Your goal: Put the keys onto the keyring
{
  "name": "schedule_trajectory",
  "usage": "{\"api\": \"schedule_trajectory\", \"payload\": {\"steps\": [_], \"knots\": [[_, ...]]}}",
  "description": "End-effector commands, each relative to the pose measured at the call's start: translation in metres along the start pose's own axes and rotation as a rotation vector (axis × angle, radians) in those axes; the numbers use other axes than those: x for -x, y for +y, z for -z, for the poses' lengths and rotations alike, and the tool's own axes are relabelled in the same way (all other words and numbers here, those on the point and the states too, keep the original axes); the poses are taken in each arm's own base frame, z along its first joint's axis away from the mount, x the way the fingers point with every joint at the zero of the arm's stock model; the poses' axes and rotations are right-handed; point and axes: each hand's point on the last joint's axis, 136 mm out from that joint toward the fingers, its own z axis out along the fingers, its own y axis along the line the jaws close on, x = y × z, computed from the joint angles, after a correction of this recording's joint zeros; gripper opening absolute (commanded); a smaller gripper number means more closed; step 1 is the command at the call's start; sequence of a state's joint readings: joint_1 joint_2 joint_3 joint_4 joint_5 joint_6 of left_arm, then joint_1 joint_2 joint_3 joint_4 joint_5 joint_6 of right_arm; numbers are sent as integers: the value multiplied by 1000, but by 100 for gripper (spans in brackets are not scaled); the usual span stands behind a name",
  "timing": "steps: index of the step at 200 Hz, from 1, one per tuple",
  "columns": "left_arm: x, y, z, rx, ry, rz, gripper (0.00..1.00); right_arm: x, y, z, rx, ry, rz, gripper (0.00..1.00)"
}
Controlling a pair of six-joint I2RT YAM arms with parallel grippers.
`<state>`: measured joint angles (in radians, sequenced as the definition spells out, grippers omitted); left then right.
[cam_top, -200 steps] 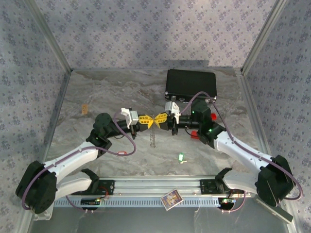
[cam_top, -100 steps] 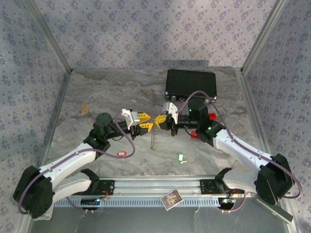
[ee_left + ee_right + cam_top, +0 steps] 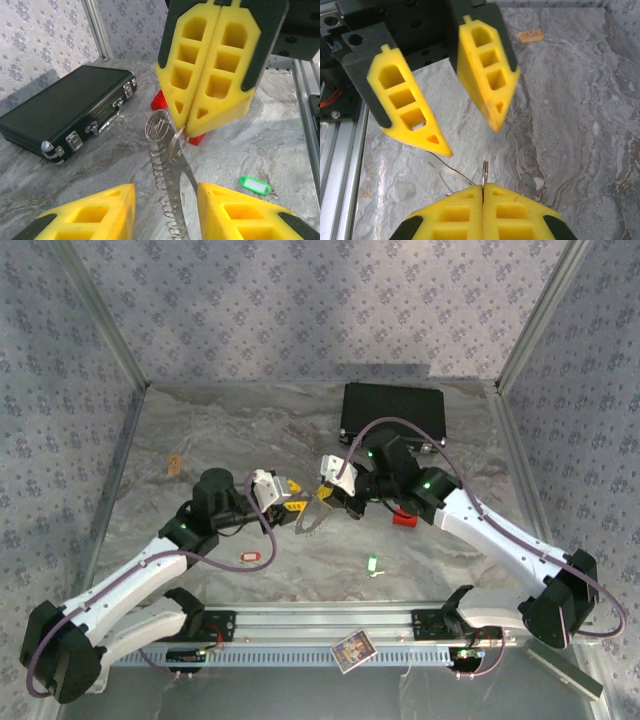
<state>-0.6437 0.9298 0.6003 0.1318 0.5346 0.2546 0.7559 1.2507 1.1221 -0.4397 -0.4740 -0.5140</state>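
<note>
Keyring [image 3: 312,521], top ext. view: hung mid-table betw. the two claws, upper end grasped by R claw [image 3: 328,492], rest drooping toward marbled table [image 3: 200,430]; contact of lower end w/ table: cannot tell. L claw [image 3: 291,504] just beside it, fingers parted, released, gripping nothing. Red key [image 3: 250,557] flat on table near L forearm. Green key [image 3: 372,564] flat on table, toward front rail [image 3: 300,625]. Both keys well apart from keyring. Black case [image 3: 392,412] at rear, lid down. Red cylinder [image 3: 404,519] beside R wrist. Small tan tag [image 3: 174,463] at L side of table. Printed card [image 3: 351,650] on front rail.

L wrist view: R claw [image 3: 184,121] ahead, yellow fingers pressed flush, clenched on a small ring of the keyring [image 3: 162,182]. Second small ring just beside the tips. Thin silvery wire, partly spring-coiled, hanging down betw. the L claw [image 3: 165,189] fingers, those set wide apart; no touch w/ either finger apparent. Black case [image 3: 65,112] lying at L, latches facing cam. Green key [image 3: 254,184] on table at R, white label up. Red cylinder [image 3: 161,100] behind R claw, mostly hidden.

R wrist view: R claw [image 3: 483,192] at bottom, pads closed tight, small ring of keyring [image 3: 484,173] edge-on, upright out of the seam. Thin wire trailing off to the L over the table. L claw [image 3: 470,139] opposite, fingers spread, nothing betw. them but bare table. Tan tag [image 3: 531,35] at top, far side.
</note>
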Motion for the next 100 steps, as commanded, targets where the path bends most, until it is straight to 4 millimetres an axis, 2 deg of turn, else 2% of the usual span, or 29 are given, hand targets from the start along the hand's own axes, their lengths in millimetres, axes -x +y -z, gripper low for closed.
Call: {"api": "schedule_trajectory", "payload": {"steps": [1, 9, 11, 17, 41, 83, 100], "knots": [[10, -5, -3, -41, -5, -33, 37, -4, 8, 0, 15, 83, 60, 0], [10, -6, -4, -47, -1, -32, 37, -6, 11, -3, 27, 92, 65, 0], [9, -6, -5, -47, 1, -32, 37, 3, 9, 0, 19, 76, 75, 0], [8, -6, -6, -52, 7, -33, 37, 8, 9, 0, 20, 68, 82, 0], [7, -9, -11, -80, 22, -36, 34, 11, 13, -7, 38, 73, 89, 0], [6, -16, -13, -126, 34, -44, 0, 14, 16, -12, 50, 80, 98, 0], [7, -18, -12, -133, 28, -48, 0, 12, 15, -11, 47, 82, 91, 0]]}}
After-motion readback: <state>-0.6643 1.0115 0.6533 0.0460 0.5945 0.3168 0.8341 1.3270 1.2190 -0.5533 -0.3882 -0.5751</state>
